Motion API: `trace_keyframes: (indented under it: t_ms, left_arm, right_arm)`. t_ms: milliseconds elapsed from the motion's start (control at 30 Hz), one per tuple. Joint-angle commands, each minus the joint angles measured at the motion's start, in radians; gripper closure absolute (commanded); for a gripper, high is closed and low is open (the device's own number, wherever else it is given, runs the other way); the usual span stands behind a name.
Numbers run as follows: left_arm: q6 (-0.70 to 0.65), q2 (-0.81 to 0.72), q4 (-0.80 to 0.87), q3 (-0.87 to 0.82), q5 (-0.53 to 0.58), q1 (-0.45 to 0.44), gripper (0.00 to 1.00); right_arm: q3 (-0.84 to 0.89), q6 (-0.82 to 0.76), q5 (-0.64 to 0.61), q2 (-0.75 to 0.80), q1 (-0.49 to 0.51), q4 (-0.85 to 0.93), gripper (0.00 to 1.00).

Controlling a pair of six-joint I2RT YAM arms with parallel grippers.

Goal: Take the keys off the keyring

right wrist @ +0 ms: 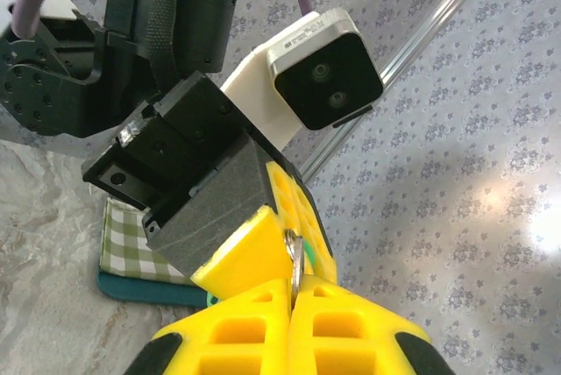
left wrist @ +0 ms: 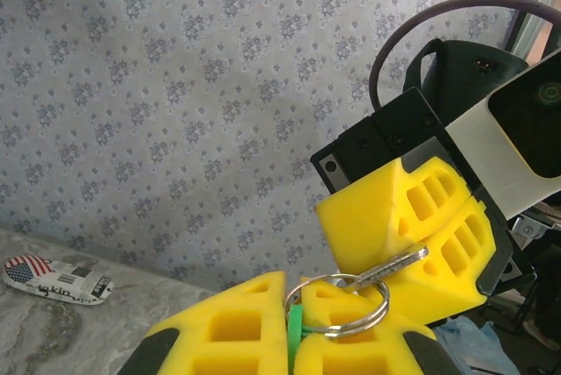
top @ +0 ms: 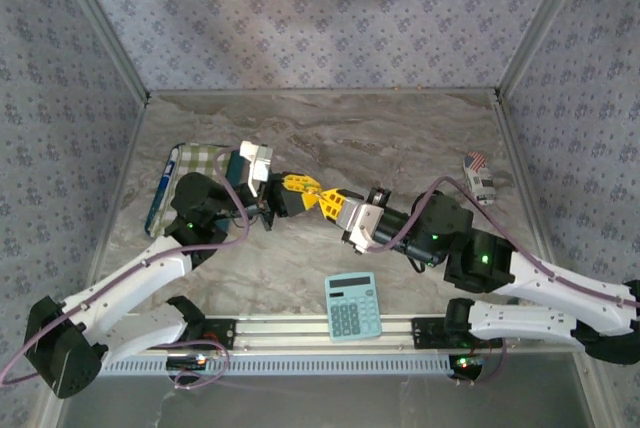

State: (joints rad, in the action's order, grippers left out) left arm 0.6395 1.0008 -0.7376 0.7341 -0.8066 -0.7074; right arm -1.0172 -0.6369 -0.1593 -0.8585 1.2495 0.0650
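Note:
In the left wrist view my left gripper (left wrist: 294, 292) is shut on the keys' bright green piece (left wrist: 294, 330). The silver keyring (left wrist: 385, 308) loops round its right finger. A silver key (left wrist: 389, 266) runs from the ring up into the right gripper's yellow fingers (left wrist: 386, 217). Seen from the right wrist, my right gripper (right wrist: 294, 292) is shut on that silver metal (right wrist: 296, 258), edge-on, tight against the left gripper's fingers (right wrist: 245, 252). From above, the left gripper (top: 303, 188) and right gripper (top: 322, 198) meet tip to tip above the table's middle.
A blue calculator (top: 351, 305) lies near the front rail. A green checked cloth (top: 200, 163) on a teal mat sits at the left, with a blue pen (top: 160, 193) beside it. A flag-printed packet (top: 480, 176) lies at the right. Patterned walls close three sides.

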Motion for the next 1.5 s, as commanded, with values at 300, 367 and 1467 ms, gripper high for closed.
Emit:
trace_keyframes:
  t_ms: [300,367,1467]
  left_arm:
    - [0.210,0.022,-0.150,0.043,0.268,0.169,1.00]
    - [0.209,0.024,-0.133,0.052,0.261,0.171,1.00]
    - [-0.035,-0.031,0.040,0.056,0.200,0.061,1.00]
  right_arm:
    - [-0.033,-0.190,-0.024,-0.077,0.217,0.358,1.00]
    - [-0.042,-0.212,-0.071,-0.098,0.240,0.398,1.00]
    - [0.086,0.086,-0.149,0.021,-0.008,-0.186,1.00]
